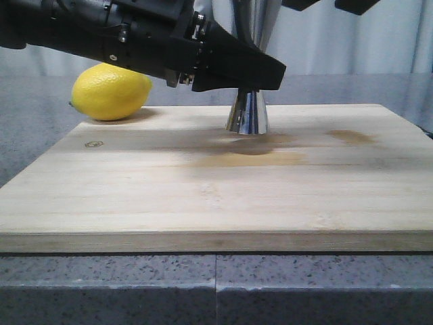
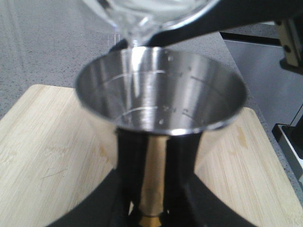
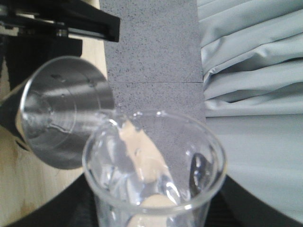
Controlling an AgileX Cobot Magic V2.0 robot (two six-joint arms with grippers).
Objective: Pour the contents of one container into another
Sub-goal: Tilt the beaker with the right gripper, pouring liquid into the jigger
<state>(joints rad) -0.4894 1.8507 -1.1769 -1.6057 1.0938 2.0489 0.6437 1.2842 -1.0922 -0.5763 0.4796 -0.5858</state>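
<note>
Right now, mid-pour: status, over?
Left gripper shut on jigger. Right gripper shut on beaker, tipped, spout over the jigger's mouth, stream running. Lemon well clear.

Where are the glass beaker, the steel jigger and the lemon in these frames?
glass beaker (image 3: pixel 156 165): right wrist view, on its clear side wall just below the rim.
steel jigger (image 2: pixel 161 92): left wrist view, on the inner wall of its upper cup.
lemon (image 1: pixel 110 91): front view, middle of its yellow skin.
</note>
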